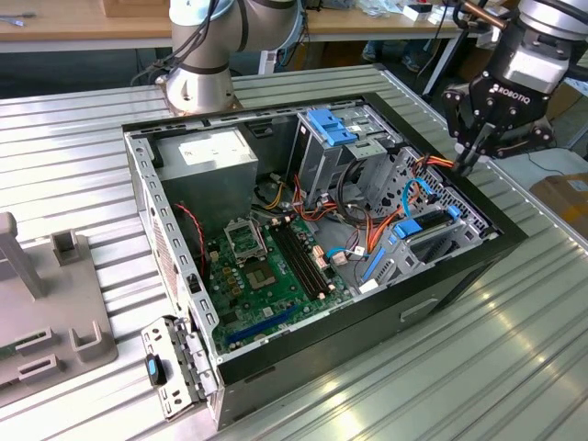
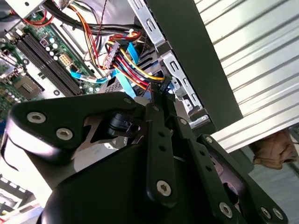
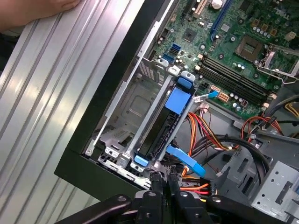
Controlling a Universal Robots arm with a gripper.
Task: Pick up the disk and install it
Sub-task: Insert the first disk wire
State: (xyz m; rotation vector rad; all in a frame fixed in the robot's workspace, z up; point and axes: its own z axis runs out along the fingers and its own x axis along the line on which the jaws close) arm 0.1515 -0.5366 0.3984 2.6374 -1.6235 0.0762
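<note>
The disk [image 3: 155, 133], dark with blue side rails and a blue tab, lies in a metal bay at the edge of the open computer case [image 1: 459, 276]. In the exterior view the disk [image 1: 430, 237] sits low at the case's right end. My gripper [image 1: 469, 162] hangs just above that end of the case, over the orange and red cables, with its fingers drawn together. In both wrist views the gripper [image 3: 163, 181] [image 2: 155, 97] points at a black cable plug [image 2: 162, 85] just beyond the disk's end. The fingertips hold the plug.
Inside the case are a green motherboard [image 1: 266, 266], a grey box with a white label [image 1: 207, 156] and a metal cage with a light-blue latch [image 1: 331, 127]. A hand [image 3: 32, 9] rests on the ribbed table. The arm's base [image 1: 197, 83] stands behind the case; a grey fixture [image 1: 46, 322] lies at the exterior view's left.
</note>
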